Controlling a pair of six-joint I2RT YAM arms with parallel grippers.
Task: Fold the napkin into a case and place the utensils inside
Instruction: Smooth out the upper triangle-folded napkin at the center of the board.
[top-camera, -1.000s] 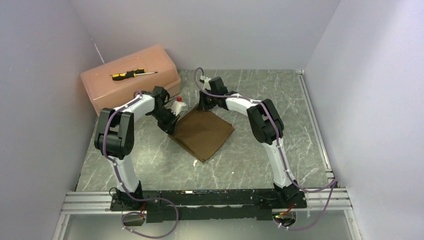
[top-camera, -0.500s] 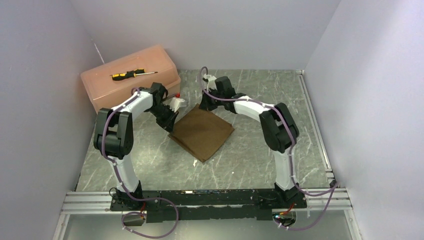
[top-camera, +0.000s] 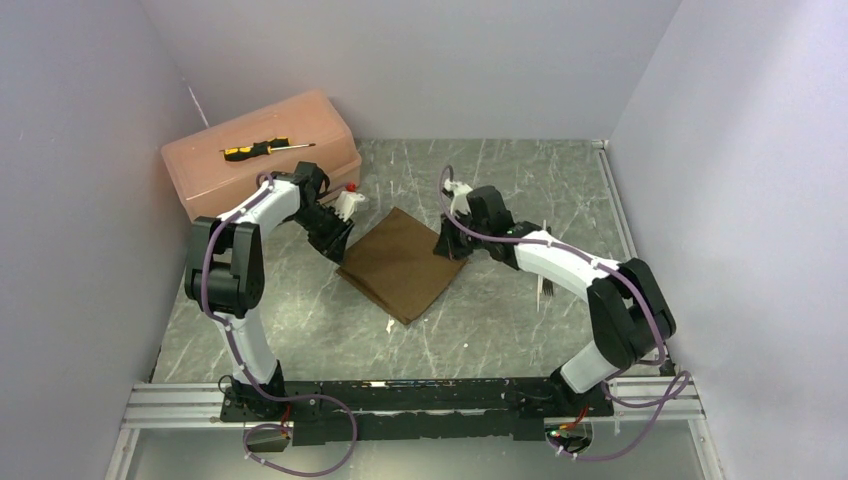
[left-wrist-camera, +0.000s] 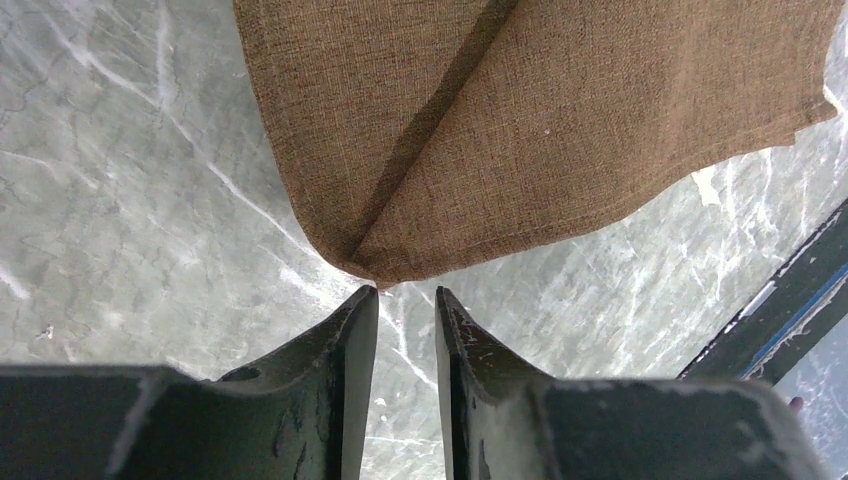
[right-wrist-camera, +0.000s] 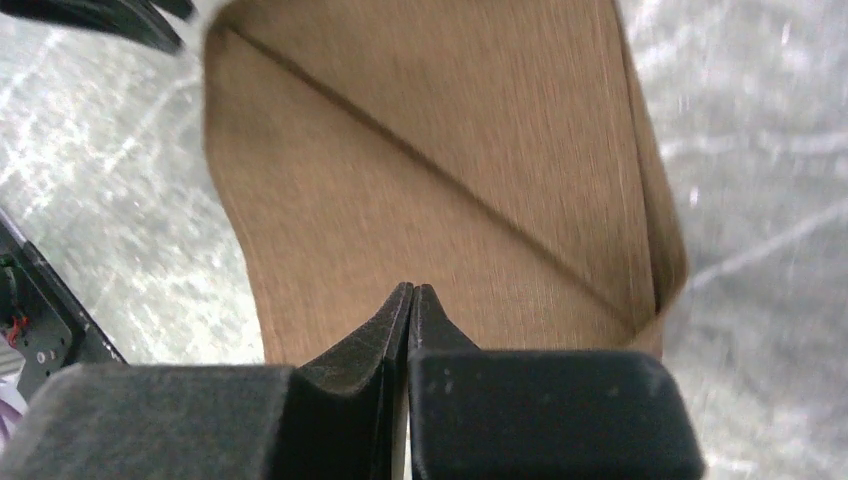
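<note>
left claw (left-wrist-camera: 400, 300) is parted slightly, empty, just off the left corner | napkin (top-camera: 404, 263) is laid folded mid-tabletop (top-camera: 500, 330); judged soft, light, limp, best pinched at a corner | right claw (right-wrist-camera: 411, 292) is pressed together above the cloth

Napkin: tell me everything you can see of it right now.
The napkin is plain brown woven cloth, folded into a flat, layered square lying cornerwise on the marble table. A diagonal crease crosses its top. The left hand, slightly open, sits just off one corner; the right hand, shut, is over the opposite side.
</note>
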